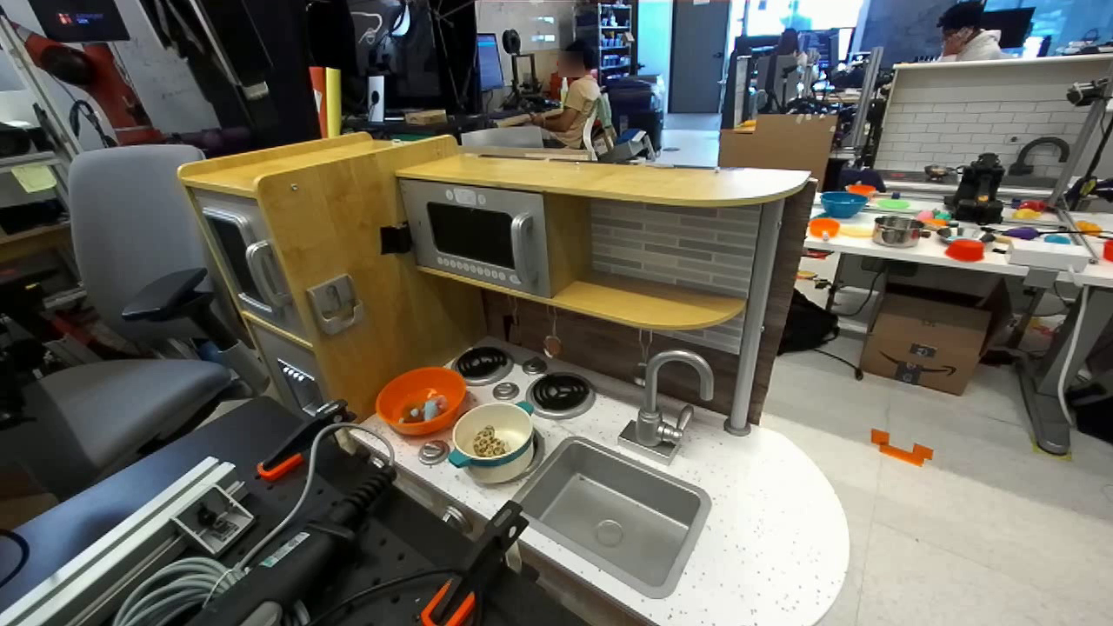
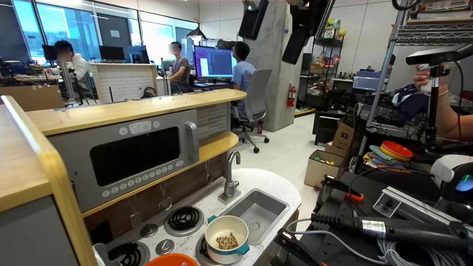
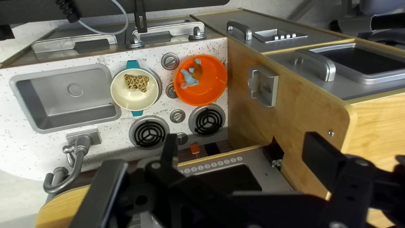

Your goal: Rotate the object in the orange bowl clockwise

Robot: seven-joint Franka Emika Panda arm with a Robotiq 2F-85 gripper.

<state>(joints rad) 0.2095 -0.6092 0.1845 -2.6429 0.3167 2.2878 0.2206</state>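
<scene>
Your fingers (image 3: 321, 160) stand wide apart, holding nothing, above the speckled tabletop (image 3: 28, 155). Beneath them, the orange bowl (image 3: 211, 87), just beside a teal-handled cream pot (image 3: 136, 102) with a leopard-print toy (image 3: 136, 83) inside, cradles a blue-and-brown toy (image 3: 195, 73) (lying toward the pot). In the background of an exterior view, a person (image 1: 581, 113) in pale yellow is seated.
</scene>
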